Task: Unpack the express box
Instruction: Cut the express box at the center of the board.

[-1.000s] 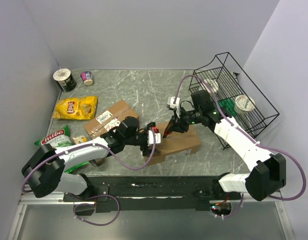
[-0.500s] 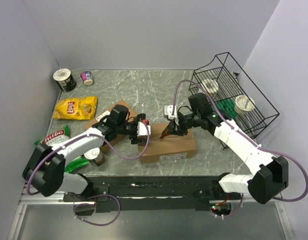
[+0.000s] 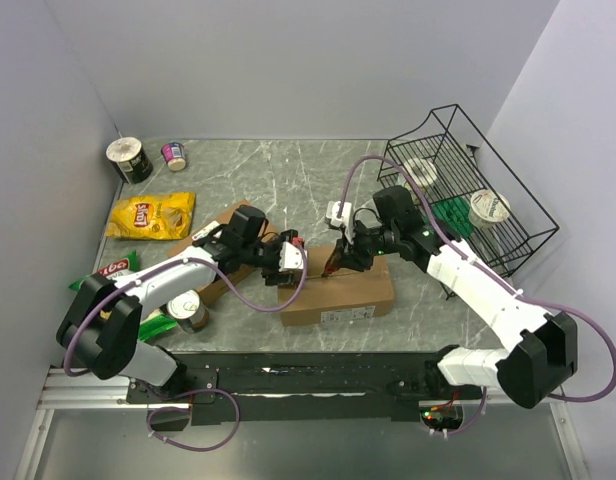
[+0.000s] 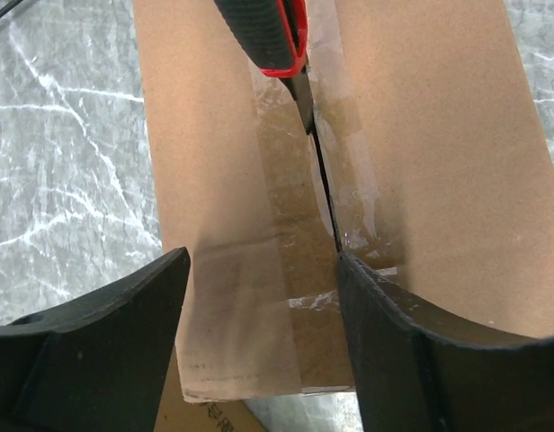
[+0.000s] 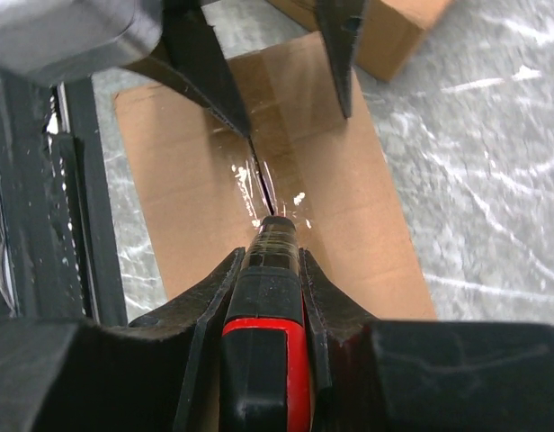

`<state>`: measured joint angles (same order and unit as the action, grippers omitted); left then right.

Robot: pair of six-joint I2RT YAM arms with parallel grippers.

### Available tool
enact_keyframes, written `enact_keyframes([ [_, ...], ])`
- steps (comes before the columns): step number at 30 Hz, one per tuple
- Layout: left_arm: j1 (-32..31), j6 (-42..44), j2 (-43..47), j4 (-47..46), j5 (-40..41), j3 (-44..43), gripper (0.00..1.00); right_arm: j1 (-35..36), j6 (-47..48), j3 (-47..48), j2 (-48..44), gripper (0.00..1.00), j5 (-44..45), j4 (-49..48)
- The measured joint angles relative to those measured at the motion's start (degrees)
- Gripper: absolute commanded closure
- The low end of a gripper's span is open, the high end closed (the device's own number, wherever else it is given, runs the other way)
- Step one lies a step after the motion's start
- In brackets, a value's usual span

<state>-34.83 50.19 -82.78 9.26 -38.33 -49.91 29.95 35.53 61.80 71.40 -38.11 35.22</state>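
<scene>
Express box (image 3: 340, 290) sits mid-table (image 3: 318, 180), toward the near edge. My left gripper (image 3: 291, 264) is over its left end. My right gripper (image 3: 346, 254) is above the top, with the cutter (image 3: 334, 264) tip on the seam. A second box (image 3: 220, 240) is behind-left, a chip bag (image 3: 151, 215) further left, and a cup (image 3: 129, 160) in the far-left corner with a smaller cup (image 3: 174, 154) to its right. Can (image 3: 193, 312) front-left, wire basket (image 3: 508, 235) on the right with a tub (image 3: 488, 208) in it.

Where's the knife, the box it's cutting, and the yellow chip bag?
knife (image 4: 263, 27), left wrist view, on its black handle.
box (image 3: 363, 282), top view, on its top face.
chip bag (image 3: 151, 215), top view, on the bag's middle.
</scene>
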Motion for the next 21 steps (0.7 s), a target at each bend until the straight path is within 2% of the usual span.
enact_keyframes([
  [4,-0.5,0.0,-1.0,0.0,0.2,-0.7,0.31,0.0,-0.7,-2.7,-3.3,1.00,1.2,-1.5],
  [9,-1.3,0.1,-1.6,-1.0,-0.1,-0.8,0.33,-0.3,10.5,-12.2,-14.5,1.00,-1.6,-3.8],
  [16,-1.5,0.1,-3.2,-0.9,-0.9,-1.9,0.37,-5.6,21.3,-12.2,-14.1,1.00,-9.0,-0.2],
  [21,-1.7,0.1,-4.1,-1.5,-0.9,-2.5,0.39,-8.7,25.6,-10.1,-12.0,1.00,-12.0,3.7],
])
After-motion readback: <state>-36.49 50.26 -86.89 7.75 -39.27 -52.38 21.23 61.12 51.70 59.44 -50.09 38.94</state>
